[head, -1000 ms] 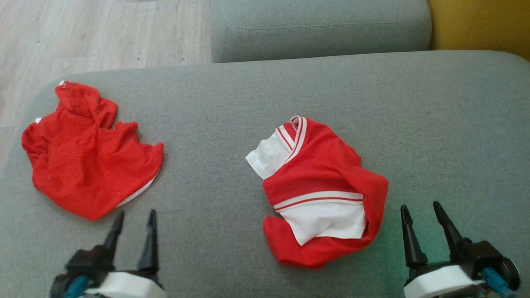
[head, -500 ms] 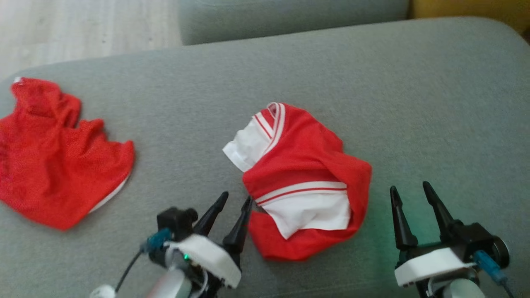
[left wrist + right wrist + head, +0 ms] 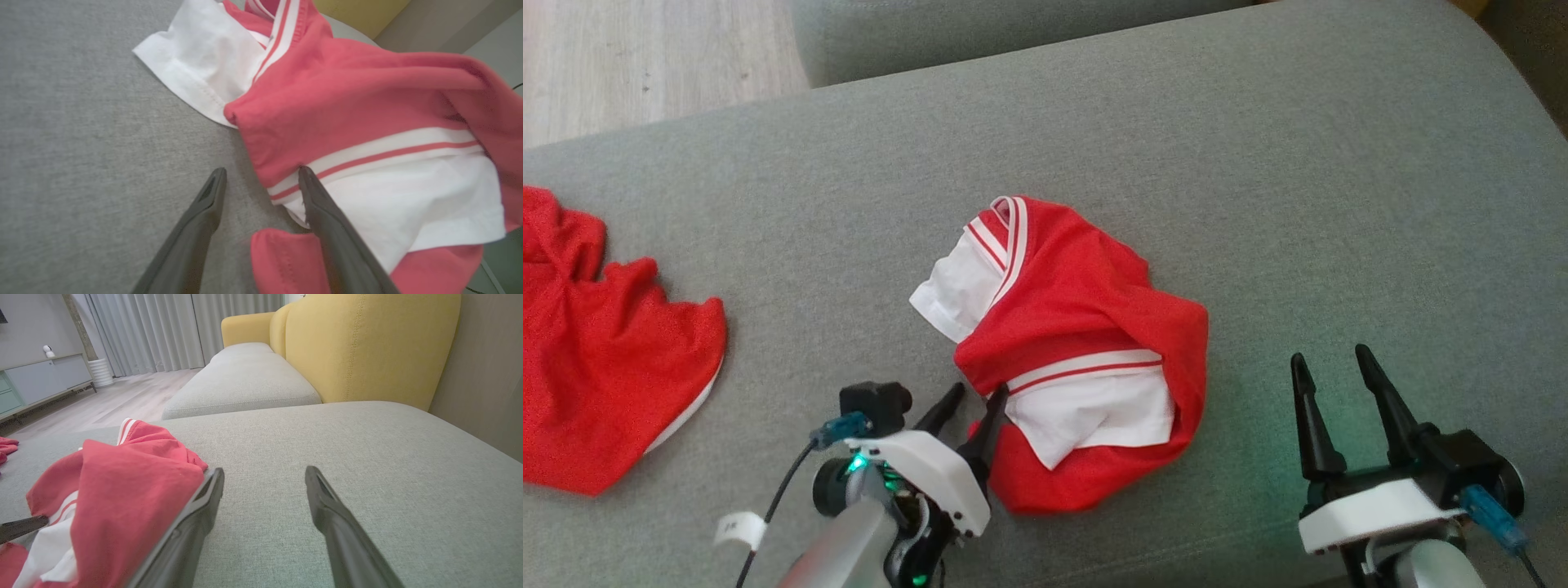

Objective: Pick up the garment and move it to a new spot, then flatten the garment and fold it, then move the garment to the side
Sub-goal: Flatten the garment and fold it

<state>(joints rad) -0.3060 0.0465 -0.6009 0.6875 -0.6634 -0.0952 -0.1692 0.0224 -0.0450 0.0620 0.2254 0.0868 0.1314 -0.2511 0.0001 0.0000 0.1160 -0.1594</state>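
A crumpled red garment [image 3: 1086, 310] with white panels and red-and-white striped trim lies in the middle of the grey sofa cushion [image 3: 1339, 204]. My left gripper [image 3: 978, 394] is open at its near-left edge. In the left wrist view, the garment [image 3: 347, 102] has one finger of the left gripper [image 3: 262, 170] resting on its striped hem, and the other finger is over bare cushion. My right gripper [image 3: 1330, 357] stands open over bare cushion just right of the garment, holding nothing. The right wrist view has the garment [image 3: 122, 486] to the left of the right gripper [image 3: 264, 470].
A second crumpled red garment [image 3: 596, 359] lies at the cushion's far left. Wooden floor [image 3: 645, 57] lies beyond the cushion's left edge. Another grey cushion [image 3: 241, 384] and a yellow sofa back [image 3: 367, 347] stand behind. Bare cushion stretches to the right.
The camera has shifted, sliding the scene leftward. My left gripper has moved right, from beside the far-left red garment to the striped garment's edge. The right gripper has held still.
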